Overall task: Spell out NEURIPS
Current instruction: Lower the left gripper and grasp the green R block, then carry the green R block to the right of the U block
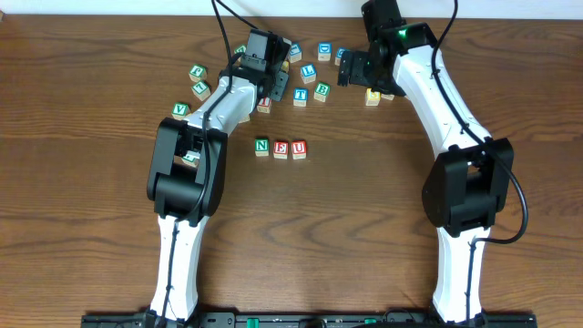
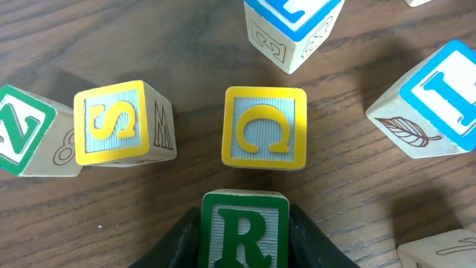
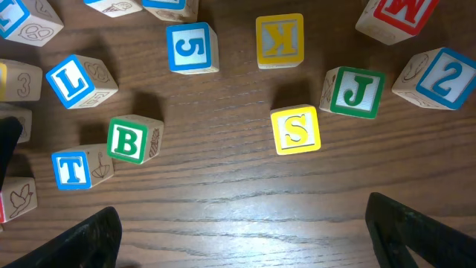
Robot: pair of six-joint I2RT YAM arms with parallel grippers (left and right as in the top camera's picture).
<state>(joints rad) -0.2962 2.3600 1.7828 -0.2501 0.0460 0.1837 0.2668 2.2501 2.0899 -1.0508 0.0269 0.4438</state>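
overhead: dark wood table (image 1: pixel 364 228). left tool (image 2: pixel 244 253) grips green r (image 2: pixel 243 223); right tool (image 3: pixel 242 223) wide open.

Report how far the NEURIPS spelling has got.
Done: N, E and U sit in a row. In hand: the left hand grips the green R. Left: R into the row, then three more letters; a yellow S lies loose ahead of the open right hand.
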